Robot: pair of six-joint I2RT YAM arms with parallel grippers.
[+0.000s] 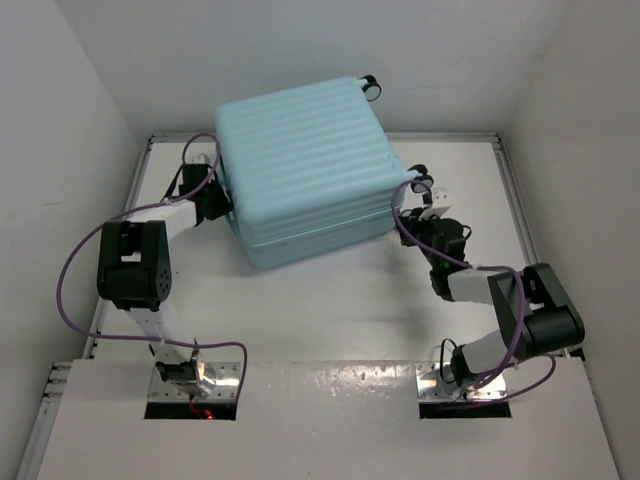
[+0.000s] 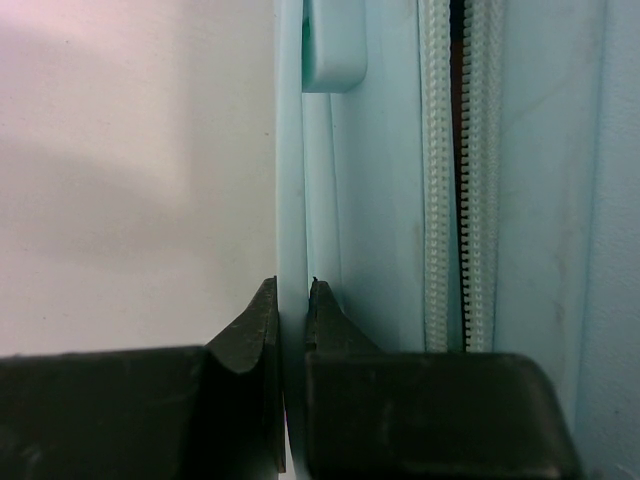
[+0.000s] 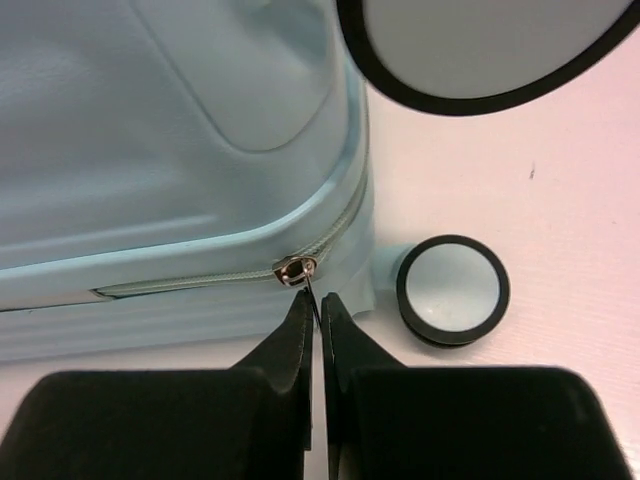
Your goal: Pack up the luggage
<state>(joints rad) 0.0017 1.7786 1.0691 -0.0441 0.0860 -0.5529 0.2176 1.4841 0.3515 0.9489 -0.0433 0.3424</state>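
Note:
The luggage (image 1: 305,165), a large pale aqua ribbed hard-shell suitcase, lies flat on the white table with its lid down. My left gripper (image 1: 215,195) is at its left side, shut on a thin aqua handle strip (image 2: 291,200) beside the zipper track (image 2: 462,180). My right gripper (image 1: 418,215) is at the suitcase's right front corner, shut on the thin pull tab (image 3: 316,305) of the silver zipper slider (image 3: 294,270). Two black-rimmed spinner wheels (image 3: 452,290) show beside it.
White walls enclose the table (image 1: 330,310) on the left, back and right. Another wheel (image 1: 371,87) sticks out at the suitcase's far right corner. Purple cables loop along both arms.

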